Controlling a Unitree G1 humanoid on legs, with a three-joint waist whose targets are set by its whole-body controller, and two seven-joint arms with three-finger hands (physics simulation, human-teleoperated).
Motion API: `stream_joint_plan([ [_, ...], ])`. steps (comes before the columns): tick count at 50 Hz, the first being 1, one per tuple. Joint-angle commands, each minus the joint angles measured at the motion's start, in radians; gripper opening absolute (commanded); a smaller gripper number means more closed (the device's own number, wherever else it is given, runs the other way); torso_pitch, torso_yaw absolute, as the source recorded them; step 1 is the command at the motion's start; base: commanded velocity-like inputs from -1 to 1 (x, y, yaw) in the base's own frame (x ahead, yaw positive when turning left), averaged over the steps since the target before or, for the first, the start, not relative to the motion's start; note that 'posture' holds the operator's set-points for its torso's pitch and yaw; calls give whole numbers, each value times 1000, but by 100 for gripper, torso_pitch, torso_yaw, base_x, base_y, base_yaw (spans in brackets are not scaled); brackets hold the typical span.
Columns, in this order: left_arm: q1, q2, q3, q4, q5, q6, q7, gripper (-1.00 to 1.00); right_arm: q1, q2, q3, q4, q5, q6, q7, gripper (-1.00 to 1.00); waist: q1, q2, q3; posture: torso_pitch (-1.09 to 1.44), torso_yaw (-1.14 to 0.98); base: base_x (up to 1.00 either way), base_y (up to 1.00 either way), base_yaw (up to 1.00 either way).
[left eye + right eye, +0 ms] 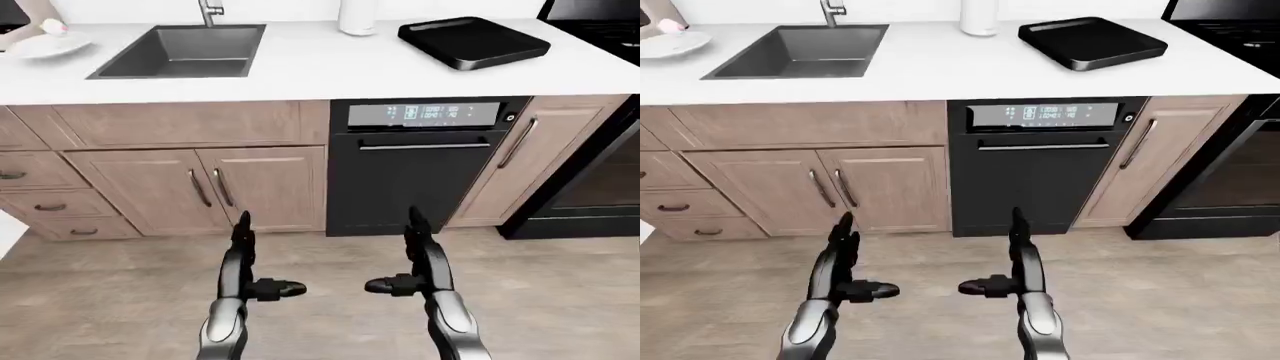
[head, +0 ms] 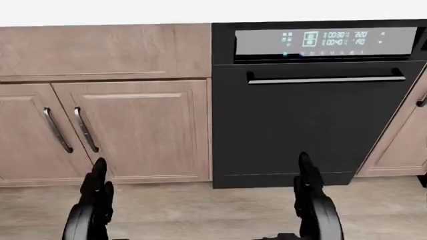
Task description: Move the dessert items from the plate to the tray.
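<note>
A white plate [image 1: 45,46] sits at the far left of the white counter [image 1: 310,67], with a small pink dessert item [image 1: 54,27] on it. The black tray [image 1: 473,41] lies on the counter at the upper right, with nothing on it that I can see. My left hand [image 1: 250,259] and right hand [image 1: 405,259] hang low over the floor, well below the counter. Both are open, fingers up and thumbs pointing inward, and hold nothing.
A dark sink [image 1: 185,51] with a faucet [image 1: 209,11] is set into the counter between plate and tray. A white cylinder [image 1: 357,16] stands left of the tray. A black dishwasher [image 1: 420,165] and wooden cabinet doors [image 1: 200,187] face me. A stove [image 1: 600,30] is at the right.
</note>
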Motion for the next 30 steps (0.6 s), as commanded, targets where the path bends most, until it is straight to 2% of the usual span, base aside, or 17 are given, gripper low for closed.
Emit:
stream_joint_plan([
  [1,-90,23,-15,-295,-2,203,-14,100,-99,-12,-8,-183,1,40,-18,100,-2,-8,-1,0,0,0,0,0],
  [3,-136,36,-6,-364,22,297,-20,100,-117,-25,-16,-243,4,103,-6,100,4,2,-71,0,0,0,0,0],
  [4,-171,27,21,-390,3,340,-5,100,-128,-35,-17,-257,-28,130,-18,100,2,1,-36,0,0,0,0,0],
  [5,-206,40,24,-424,-4,396,-19,100,-145,-38,-35,-287,3,153,3,100,5,-10,-25,0,0,0,0,0],
  [7,-309,67,51,-432,-5,497,-9,100,-193,-56,-78,-334,38,253,-3,100,8,-10,-69,0,0,0,0,0],
  [9,-369,91,68,-441,-5,543,-7,100,-236,-85,-92,-377,33,319,-8,100,11,-9,-79,0,0,0,0,0],
  [10,-424,96,101,-444,-39,603,3,100,-279,-110,-108,-418,31,405,-9,100,11,-8,-81,0,0,0,0,0],
  [12,-480,127,102,-446,-51,659,10,100,-347,-130,-140,-448,67,482,-11,100,12,-7,-89,0,0,0,0,0],
  [13,-498,157,87,-449,-32,674,-7,100,-377,-160,-128,-456,37,520,-12,100,12,-6,-90,0,0,0,0,0],
  [14,-549,159,114,-449,-46,721,7,100,-417,-171,-141,-481,73,567,19,100,11,-5,-89,0,0,0,0,0],
  [15,-584,189,96,-449,-36,751,-15,100,-462,-178,-161,-487,103,600,21,100,10,-5,-89,0,0,0,0,0],
  [16,-602,193,96,-443,-30,769,-18,100,-481,-189,-162,-488,110,612,19,100,8,0,-107,0,0,0,8,0],
  [17,-650,203,103,-420,-28,786,-18,100,-514,-191,-181,-493,148,640,14,100,4,-1,-102,0,0,0,45,0],
  [19,-709,223,99,-406,-22,814,-30,100,-557,-222,-187,-497,160,670,2,100,5,-64,-84,0,0,0,100,0],
  [21,-745,230,101,-409,-17,846,-29,100,-562,-242,-189,-526,170,698,4,100,-1,-71,-92,0,0,0,91,0],
  [27,-816,249,101,-394,-5,872,-40,100,-562,-279,-214,-568,197,731,-3,100,-5,-37,-70,0,0,0,82,0],
  [30,-798,251,109,-408,-5,864,-44,100,-571,-276,-220,-593,216,745,-21,100,-7,4,-67,0,0,0,82,0],
])
